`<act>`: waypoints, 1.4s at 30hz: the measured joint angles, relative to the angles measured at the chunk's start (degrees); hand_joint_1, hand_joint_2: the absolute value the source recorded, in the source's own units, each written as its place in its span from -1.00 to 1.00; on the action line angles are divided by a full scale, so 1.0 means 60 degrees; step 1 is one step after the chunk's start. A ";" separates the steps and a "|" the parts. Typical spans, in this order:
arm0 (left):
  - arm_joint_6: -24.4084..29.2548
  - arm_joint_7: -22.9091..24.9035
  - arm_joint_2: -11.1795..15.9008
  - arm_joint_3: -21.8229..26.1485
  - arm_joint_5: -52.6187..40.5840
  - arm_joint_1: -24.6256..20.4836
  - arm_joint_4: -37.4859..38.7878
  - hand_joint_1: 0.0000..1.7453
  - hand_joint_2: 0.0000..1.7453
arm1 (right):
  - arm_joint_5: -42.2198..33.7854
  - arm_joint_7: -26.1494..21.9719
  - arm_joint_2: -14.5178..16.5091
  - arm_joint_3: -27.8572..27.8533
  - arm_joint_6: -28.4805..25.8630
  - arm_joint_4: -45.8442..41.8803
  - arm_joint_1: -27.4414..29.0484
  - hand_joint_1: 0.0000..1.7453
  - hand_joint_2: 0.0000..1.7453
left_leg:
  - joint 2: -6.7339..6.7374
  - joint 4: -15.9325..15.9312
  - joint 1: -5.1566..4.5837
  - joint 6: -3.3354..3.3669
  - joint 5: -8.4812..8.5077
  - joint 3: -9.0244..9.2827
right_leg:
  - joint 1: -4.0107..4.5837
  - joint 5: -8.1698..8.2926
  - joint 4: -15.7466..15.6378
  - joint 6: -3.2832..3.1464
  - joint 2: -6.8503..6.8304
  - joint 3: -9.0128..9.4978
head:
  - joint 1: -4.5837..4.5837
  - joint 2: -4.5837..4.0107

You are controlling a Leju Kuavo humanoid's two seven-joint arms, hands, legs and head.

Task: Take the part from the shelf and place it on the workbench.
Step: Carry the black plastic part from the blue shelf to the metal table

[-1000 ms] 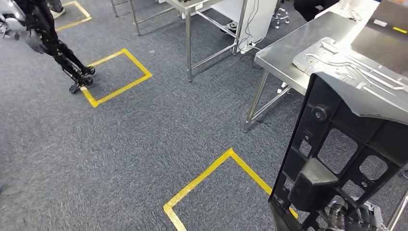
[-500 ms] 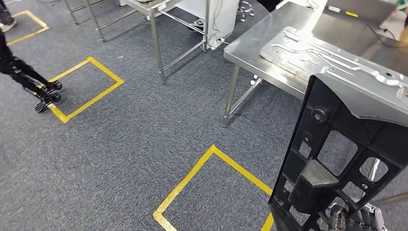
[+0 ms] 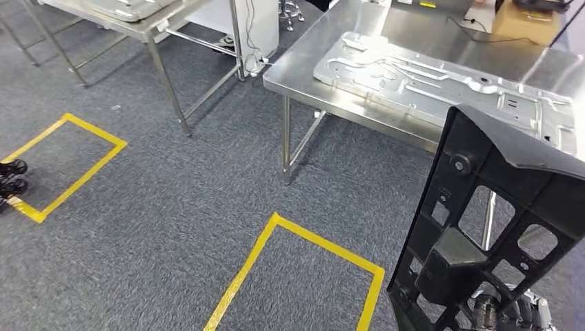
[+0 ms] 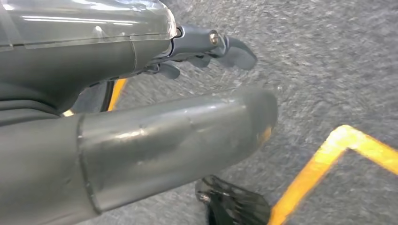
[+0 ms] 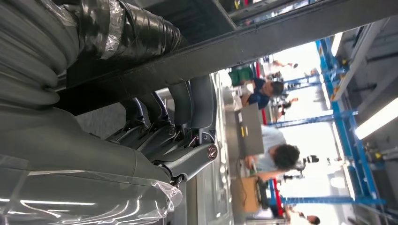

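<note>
Black openwork part (image 3: 483,227) carried upright beside the steel workbench (image 3: 303,65).
Right hand (image 5: 169,136) hooked its fingers around the part's bar — left hand (image 4: 206,47) hung empty, fingers loosely curled, above grey carpet (image 3: 172,227).

Grey carpet (image 3: 172,227) bore two yellow tape squares, one at bottom centre (image 3: 296,276) and one at left (image 3: 65,162); a second steel table (image 3: 131,14) stood upper left, a white cabinet (image 3: 259,27) top centre, a cardboard box (image 3: 528,21) top right.
</note>
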 joint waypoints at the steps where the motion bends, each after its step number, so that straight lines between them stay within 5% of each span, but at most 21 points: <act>1: -0.0004 -0.0006 -0.0004 0.0004 0.0002 -0.0008 0.0001 -1.00 -1.00 | 0.0004 0.0000 0.0000 0.0003 -0.0008 -0.0001 0.0000 1.00 1.00 | 0.0094 -0.0046 0.0004 0.0056 0.0008 0.0024 | -0.0021 0.0017 -0.0008 0.0059 0.0122 -0.0039 | 0.0001 0.0000; 3: -0.0019 -0.0019 -0.0018 0.0020 0.0002 -0.0032 0.0001 -1.00 -1.00 | 0.0009 -0.0001 -0.0002 0.0001 -0.0024 -0.0002 0.0011 1.00 1.00 | 0.0325 -0.0165 0.0028 0.0172 0.0049 0.0094 | -0.0019 -0.0043 0.0106 0.0164 -0.0097 -0.0095 | 0.0018 0.0000; 6: -0.0045 -0.0033 -0.0012 0.0075 0.0000 -0.0022 0.0000 -1.00 -1.00 | 0.0010 -0.0001 -0.0005 0.0003 -0.0027 -0.0002 -0.0048 1.00 1.00 | 0.0720 -0.0267 0.0038 0.0278 0.0038 0.0206 | -0.0039 -0.0670 0.1377 0.0314 -0.0938 -0.0749 | 0.0064 0.0000; 8: -0.0064 -0.0033 -0.0005 0.0117 0.0003 -0.0003 0.0000 -1.00 -1.00 | 0.0011 0.0002 -0.0007 0.0001 -0.0030 0.0000 -0.0065 1.00 1.00 | 0.1006 -0.0270 0.0023 0.0285 -0.0020 0.0252 | -0.0104 -0.0911 0.2269 0.0379 -0.1091 -0.1285 | 0.0065 0.0000; 9: -0.0075 -0.0033 -0.0003 0.0134 0.0006 -0.0004 0.0000 -1.00 -1.00 | 0.0013 0.0004 -0.0007 -0.0001 -0.0033 0.0000 -0.0061 1.00 1.00 | 0.1140 -0.0270 0.0023 0.0277 -0.0058 0.0289 | -0.0121 -0.0785 0.2303 0.0392 -0.1123 -0.1344 | 0.0066 0.0000; 12: -0.0104 -0.0034 -0.0011 0.0158 0.0029 -0.0038 0.0000 -1.00 -1.00 | 0.0035 0.0015 -0.0007 -0.0002 -0.0037 -0.0001 -0.0064 1.00 1.00 | 0.1467 -0.0293 0.0021 0.0221 -0.0185 0.0466 | -0.0080 0.0124 0.0750 0.0305 -0.1463 -0.0597 | 0.0065 0.0000; 15: -0.0114 -0.0033 -0.0015 0.0163 0.0051 -0.0060 0.0000 -1.00 -1.00 | 0.0087 0.0051 -0.0007 0.0006 -0.0037 -0.0004 -0.0075 1.00 1.00 | 0.1723 -0.0387 -0.0013 0.0076 -0.0276 0.0611 | 0.0071 0.0279 -0.0087 0.0121 -0.1807 -0.0193 | 0.0063 0.0000; 17: -0.0114 -0.0026 -0.0015 0.0169 0.0084 -0.0081 0.0000 -1.00 -1.00 | 0.0121 0.0066 -0.0005 0.0009 -0.0037 -0.0005 -0.0060 1.00 1.00 | 0.1870 -0.0487 -0.0019 -0.0035 -0.0308 0.0751 | 0.0062 0.0307 -0.0186 0.0014 -0.1598 -0.0156 | 0.0060 0.0000; 19: -0.0114 -0.0017 -0.0009 0.0176 0.0108 -0.0110 0.0000 -1.00 -1.00 | 0.0146 0.0071 -0.0002 0.0014 -0.0042 -0.0004 -0.0042 1.00 1.00 | 0.1578 -0.0321 -0.0014 -0.0116 -0.0470 0.0781 | -0.0005 0.0363 -0.0369 -0.0095 -0.1404 -0.0030 | 0.0053 0.0000; 21: -0.0114 -0.0009 -0.0001 0.0184 0.0114 -0.0110 0.0000 -1.00 -1.00 | 0.0155 0.0073 0.0000 0.0035 -0.0056 -0.0003 -0.0060 1.00 1.00 | 0.1061 0.0609 -0.0004 -0.0143 -0.0945 0.0344 | -0.0031 0.0382 -0.0475 -0.0188 -0.1228 0.0074 | 0.0043 0.0000; 23: -0.0114 0.0005 -0.0001 0.0198 0.0119 -0.0069 0.0000 -1.00 -1.00 | 0.0156 0.0077 0.0000 0.0055 -0.0085 0.0001 -0.0082 1.00 1.00 | 0.0882 0.1826 -0.0008 -0.0158 -0.1359 -0.0370 | -0.0002 0.0344 -0.0457 -0.0258 -0.1015 0.0101 | 0.0040 0.0000; 25: -0.0113 0.0016 0.0005 0.0216 0.0123 -0.0040 0.0000 -1.00 -1.00 | 0.0158 0.0084 0.0000 0.0056 -0.0123 0.0005 -0.0079 1.00 1.00 | 0.0868 0.2042 -0.0015 -0.0157 -0.1063 -0.0673 | 0.0030 0.0271 -0.0401 -0.0279 -0.0813 0.0148 | 0.0039 0.0000; 27: -0.0113 0.0017 0.0024 0.0225 0.0127 -0.0050 0.0000 -1.00 -1.00 | 0.0188 0.0095 0.0000 0.0060 -0.0167 0.0005 -0.0078 1.00 1.00 | 0.0825 0.1023 -0.0021 -0.0102 -0.0247 -0.0382 | 0.0037 0.0144 -0.0296 -0.0242 -0.0678 0.0220 | 0.0039 0.0000; 29: -0.0138 0.0016 0.0040 0.0230 0.0132 -0.0081 0.0000 -1.00 -1.00 | 0.0265 0.0107 0.0000 0.0074 -0.0227 0.0009 -0.0082 1.00 1.00 | 0.0735 0.0085 -0.0054 -0.0018 0.0159 -0.0048 | 0.0062 0.0015 -0.0162 -0.0148 -0.0603 0.0236 | 0.0040 0.0000; 32: -0.0202 0.0021 0.0041 0.0240 0.0106 -0.0101 0.0000 -1.00 -1.00 | 0.0408 0.0112 0.0000 0.0136 -0.0310 0.0013 -0.0090 1.00 1.00 | 0.0693 -0.0150 -0.0085 0.0120 0.0137 0.0035 | 0.0066 -0.0037 -0.0145 -0.0003 -0.0558 0.0202 | 0.0039 0.0000; 34: -0.0255 0.0005 0.0030 0.0252 0.0092 -0.0102 0.0000 -1.00 -1.00 | 0.0489 0.0110 -0.0002 0.0188 -0.0324 0.0015 -0.0101 1.00 1.00 | 0.0730 -0.0269 -0.0045 0.0243 0.0167 0.0097 | 0.0060 -0.0156 0.0012 0.0104 -0.0722 0.0154 | 0.0043 0.0000; 38: -0.0290 0.0005 0.0034 0.0306 0.0046 -0.0083 0.0000 -1.00 -1.00 | 0.0587 0.0102 -0.0004 0.0247 -0.0289 0.0046 -0.0162 1.00 1.00 | 0.0855 -0.0360 -0.0010 0.0359 0.0113 0.0208 | -0.0072 -0.0995 0.1946 0.0332 -0.1064 -0.0897 | 0.0047 0.0000; 40: -0.0291 0.0039 0.0033 0.0340 0.0025 -0.0069 0.0000 -1.00 -1.00 | 0.0618 0.0101 -0.0004 0.0253 -0.0261 0.0081 -0.0163 1.00 1.00 | 0.0900 -0.0359 0.0003 0.0328 0.0030 0.0300 | -0.0148 -0.0822 0.2262 0.0399 -0.1095 -0.1181 | 0.0048 0.0000; 42: -0.0295 0.0062 0.0026 0.0364 0.0022 -0.0070 0.0000 -1.00 -1.00 | 0.0639 0.0100 -0.0004 0.0265 -0.0236 0.0108 -0.0164 1.00 1.00 | 0.0919 -0.0360 0.0029 0.0271 -0.0073 0.0455 | -0.0188 -0.0069 0.1272 0.0403 -0.1145 -0.0785 | 0.0048 0.0000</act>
